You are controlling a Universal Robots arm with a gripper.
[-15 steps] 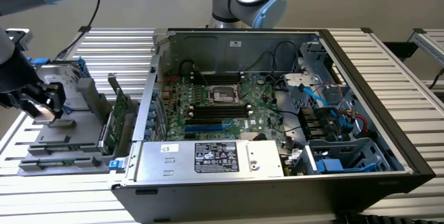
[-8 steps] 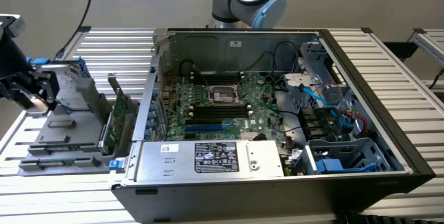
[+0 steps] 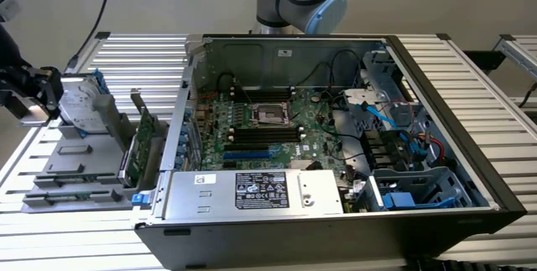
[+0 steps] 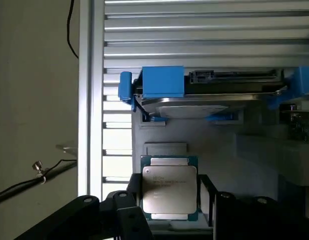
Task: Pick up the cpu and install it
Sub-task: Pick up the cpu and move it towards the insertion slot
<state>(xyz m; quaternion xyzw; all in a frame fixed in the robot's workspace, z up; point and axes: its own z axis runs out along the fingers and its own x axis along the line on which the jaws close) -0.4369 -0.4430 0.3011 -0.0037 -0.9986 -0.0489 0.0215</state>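
The cpu, a small flat square chip with a silver-grey metal top and green edge, sits between my gripper's two black fingers, which are shut against its opposite edges. It hangs clear of the grey holder behind it. In the exterior view my gripper is at the far left, beside the hard drive and well away from the open computer case. The motherboard's empty cpu socket lies in the middle of the case.
A silver hard drive in a blue bracket stands in the grey fixture. A long green circuit card stands upright beside the case wall. Cables and a labelled power supply crowd the case. A slatted metal table lies underneath.
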